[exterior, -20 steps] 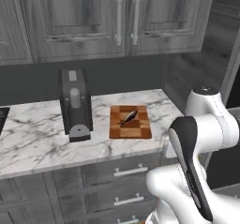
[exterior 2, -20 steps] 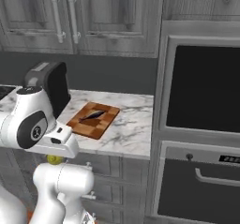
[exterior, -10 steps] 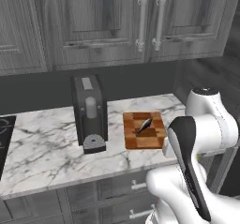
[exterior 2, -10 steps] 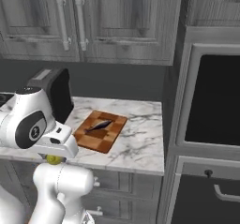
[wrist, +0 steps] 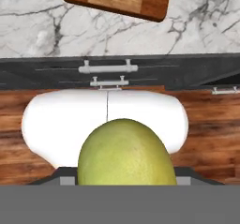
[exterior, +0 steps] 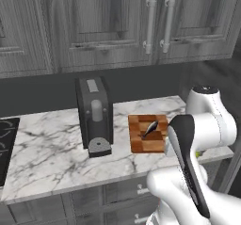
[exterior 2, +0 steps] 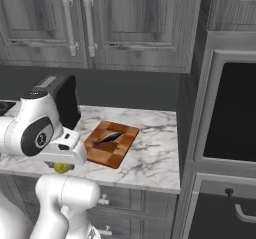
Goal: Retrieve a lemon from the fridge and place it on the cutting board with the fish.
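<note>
The lemon (wrist: 125, 153) sits pinched in the hand (exterior 2: 61, 166) at bottom centre of the hand view, below the desk (exterior 2: 150, 158) edge. Since a second ago both base views have shifted with the base, bringing the cutting board (exterior 2: 111, 143) and fish (exterior 2: 109, 137) further right in frame. Bare marble lies right of the board; the coffee machine (exterior: 94, 116) stands left.
</note>
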Motion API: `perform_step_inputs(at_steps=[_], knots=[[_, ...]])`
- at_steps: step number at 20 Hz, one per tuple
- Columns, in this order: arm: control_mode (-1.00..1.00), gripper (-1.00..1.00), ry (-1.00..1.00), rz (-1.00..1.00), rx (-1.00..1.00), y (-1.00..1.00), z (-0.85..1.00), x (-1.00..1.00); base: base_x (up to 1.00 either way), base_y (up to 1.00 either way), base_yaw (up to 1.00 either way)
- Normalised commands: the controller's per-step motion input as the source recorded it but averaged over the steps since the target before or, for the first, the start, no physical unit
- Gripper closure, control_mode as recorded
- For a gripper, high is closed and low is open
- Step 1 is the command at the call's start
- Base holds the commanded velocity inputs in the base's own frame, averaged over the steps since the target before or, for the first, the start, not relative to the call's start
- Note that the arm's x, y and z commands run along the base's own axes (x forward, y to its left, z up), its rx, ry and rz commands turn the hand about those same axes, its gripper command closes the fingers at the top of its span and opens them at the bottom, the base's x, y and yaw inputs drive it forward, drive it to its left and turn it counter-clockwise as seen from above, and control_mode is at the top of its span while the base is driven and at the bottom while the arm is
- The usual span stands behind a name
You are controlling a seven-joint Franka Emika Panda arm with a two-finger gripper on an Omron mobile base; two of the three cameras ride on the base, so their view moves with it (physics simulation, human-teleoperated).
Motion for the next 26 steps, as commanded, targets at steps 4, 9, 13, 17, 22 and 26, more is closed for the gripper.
perform_step_inputs(at_steps=[4,9,13,17,22,26], knots=[[-1.0,1.0,0.0,0.17,0.04,-0.32,0.0,0.48,0.0,0.0,0.0],[-1.0,1.0,0.0,0.17,0.01,-0.09,-0.04,0.77,0.0,0.0,0.0],[-1.0,1.0,0.0,0.06,0.0,-0.07,-0.38,1.0,0.0,0.0,0.0],[-1.0,1.0,-0.07,0.04,0.0,-0.23,-0.49,0.73,0.0,0.0,0.0],[-1.0,1.0,-0.01,0.02,0.0,-0.13,-0.42,0.49,0.0,0.0,0.0],[-1.0,1.0,0.0,0.02,0.0,0.0,-0.21,0.69,0.0,0.0,0.0]])
